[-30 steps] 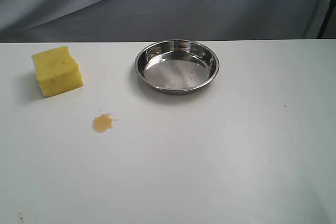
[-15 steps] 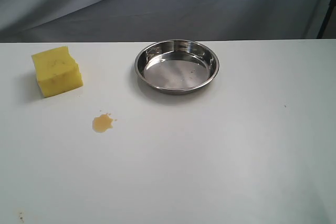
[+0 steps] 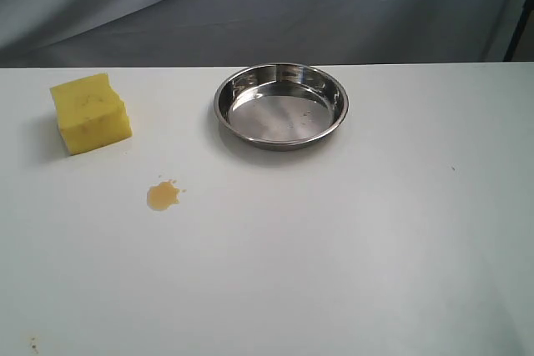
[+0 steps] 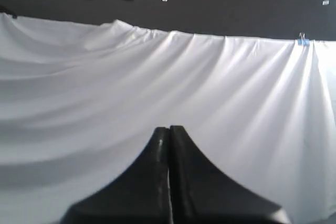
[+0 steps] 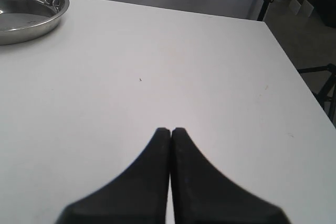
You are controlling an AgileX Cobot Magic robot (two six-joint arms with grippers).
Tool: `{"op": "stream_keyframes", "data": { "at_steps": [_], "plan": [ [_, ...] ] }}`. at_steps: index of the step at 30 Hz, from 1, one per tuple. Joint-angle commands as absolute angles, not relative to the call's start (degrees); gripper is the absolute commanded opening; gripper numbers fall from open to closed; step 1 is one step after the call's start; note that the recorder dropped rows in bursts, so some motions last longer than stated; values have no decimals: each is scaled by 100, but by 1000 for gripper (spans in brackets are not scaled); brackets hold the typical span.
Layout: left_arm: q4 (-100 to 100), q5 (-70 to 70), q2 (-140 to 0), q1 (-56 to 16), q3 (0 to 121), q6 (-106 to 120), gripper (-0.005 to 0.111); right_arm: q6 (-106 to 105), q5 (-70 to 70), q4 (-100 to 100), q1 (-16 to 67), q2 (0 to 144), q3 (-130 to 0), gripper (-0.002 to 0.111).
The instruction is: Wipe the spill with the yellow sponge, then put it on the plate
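Yellow sponge [image 3: 90,112], spill [image 3: 163,196] and plate [image 3: 281,105] appear together only in the exterior view; the grippers show only in the wrist views. Left gripper [image 4: 169,129], jaws pressed together and empty, faces only draped white cloth [image 4: 157,66]. Right gripper [image 5: 170,130], likewise closed on nothing, has the plate well beyond its tips. Nothing has moved since earlier.

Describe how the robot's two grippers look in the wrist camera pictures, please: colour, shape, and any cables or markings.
The left gripper and the right gripper look alike. Each has two matte black fingers, broad at the base and narrowing in a smooth concave curve to a slim tip. No cables, labels or markings show on them. The arms themselves are not visible in any view.
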State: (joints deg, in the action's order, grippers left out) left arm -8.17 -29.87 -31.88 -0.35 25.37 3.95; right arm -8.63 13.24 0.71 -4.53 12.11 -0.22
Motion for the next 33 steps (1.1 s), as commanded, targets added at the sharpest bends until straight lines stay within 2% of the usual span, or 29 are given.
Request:
{"op": "stream_keyframes", "data": {
  "at_steps": [1, 19, 29, 33],
  "plan": [
    [-832, -2147, -3298, -50, 2606, 840, 0, -859, 1277, 42, -473, 1230, 0, 0],
    [-832, -644, -3298, -50, 2653, 1059, 0, -847, 1277, 42, -473, 1230, 0, 0],
    [-832, 1431, -3298, -61, 3662, 1091, 0, -858, 1277, 42, -473, 1230, 0, 0],
    [-957, 1724, -3298, -61, 3953, 1069, 0, -858, 1277, 42, -473, 1230, 0, 0]
  ]
}}
